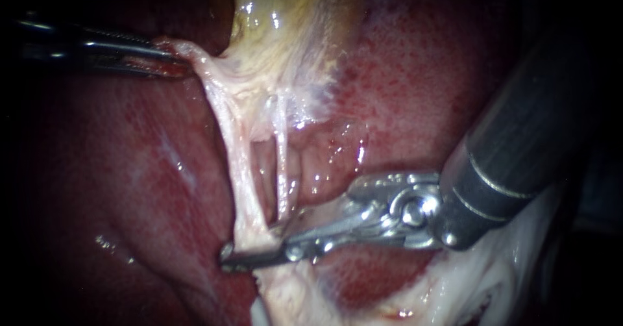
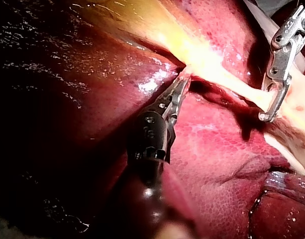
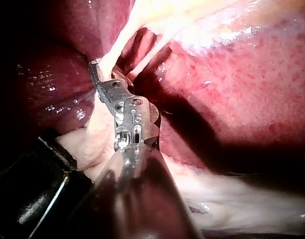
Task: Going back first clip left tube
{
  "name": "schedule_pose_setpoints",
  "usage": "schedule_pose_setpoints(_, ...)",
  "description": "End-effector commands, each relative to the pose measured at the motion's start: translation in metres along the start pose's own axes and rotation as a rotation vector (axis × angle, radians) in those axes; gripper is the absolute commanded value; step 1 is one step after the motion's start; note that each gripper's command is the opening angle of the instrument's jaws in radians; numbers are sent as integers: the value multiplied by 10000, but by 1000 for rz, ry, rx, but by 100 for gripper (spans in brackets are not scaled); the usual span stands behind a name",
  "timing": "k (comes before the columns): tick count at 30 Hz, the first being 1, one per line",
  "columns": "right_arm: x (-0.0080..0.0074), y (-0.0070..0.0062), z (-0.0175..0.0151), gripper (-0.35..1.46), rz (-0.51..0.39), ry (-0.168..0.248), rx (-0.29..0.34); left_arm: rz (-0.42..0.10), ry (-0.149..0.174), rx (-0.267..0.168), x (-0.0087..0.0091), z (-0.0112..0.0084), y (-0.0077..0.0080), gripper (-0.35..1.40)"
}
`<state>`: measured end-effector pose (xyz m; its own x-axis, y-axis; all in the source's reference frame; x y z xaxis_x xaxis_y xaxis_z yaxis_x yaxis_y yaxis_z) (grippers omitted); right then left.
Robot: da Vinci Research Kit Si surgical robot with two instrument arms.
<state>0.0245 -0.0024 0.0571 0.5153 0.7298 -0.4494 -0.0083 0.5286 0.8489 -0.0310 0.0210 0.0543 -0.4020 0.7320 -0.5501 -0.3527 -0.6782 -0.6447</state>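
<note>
Jaws of my right instrument [image 1: 250,245] are spread, a gap showing between them, and the lower end of the left tube [image 1: 233,157] lies in that gap; I cannot make out a clip on it. That tube is the thicker pale strand running down from the yellowish gallbladder [image 1: 279,27] to the jaws. The thinner right tube [image 1: 282,163] is just beside it, and dark red liver [image 1: 123,170] lies on both sides. My left instrument [image 1: 170,58] has its jaws pinched on a flap of pale tissue at the gallbladder's edge and holds it out to the side. I judge this is meant to stretch both tubes taut and lift them off the liver, so the jaws below can work around one strand and come away without snagging the other. The right shaft slopes down from the upper right, then bends at the wrist so the jaws lie almost level, pointing toward my left. The left shaft comes in nearly level, high up, well apart from the right one. Backing out, I judge, calls for a straight pull along the jaws' own line.
</note>
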Motion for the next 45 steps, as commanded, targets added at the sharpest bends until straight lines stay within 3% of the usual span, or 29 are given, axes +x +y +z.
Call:
schedule_pose_setpoints(1, -2, 1, 1, -23, 4, 2, -2, 0, 0, 1, 0, 0, 0, -35)
schedule_pose_setpoints(6, -3, 14, 7, 38, -108, 32, -45, 0, 0, 1, 0, -1, 1, -35)
schedule_pose_setpoints(9, -4, 27, 7, 48, -163, 57, -101, 0, 0, 1, 0, 0, 1, -35)
schedule_pose_setpoints(12, -6, 39, 1, 50, -231, 89, -189, 0, 0, 1, 0, -1, 1, -35)
schedule_pose_setpoints(17, -14, 45, -21, 50, -292, 99, -246, 0, 0, 0, -1, -2, 0, -35)
schedule_pose_setpoints(30, -31, 14, -116, 50, -497, 71, -219, 0, 0, -1, 0, -3, 0, -35)
schedule_pose_setpoints(36, -44, 9, -155, 50, -512, 68, -206, 0, 0, -1, 0, -2, 0, -35)
schedule_pose_setpoints(45, -34, 8, -184, 50, -508, 74, -229, 1, 1, 3, -2, 3, 1, -35)
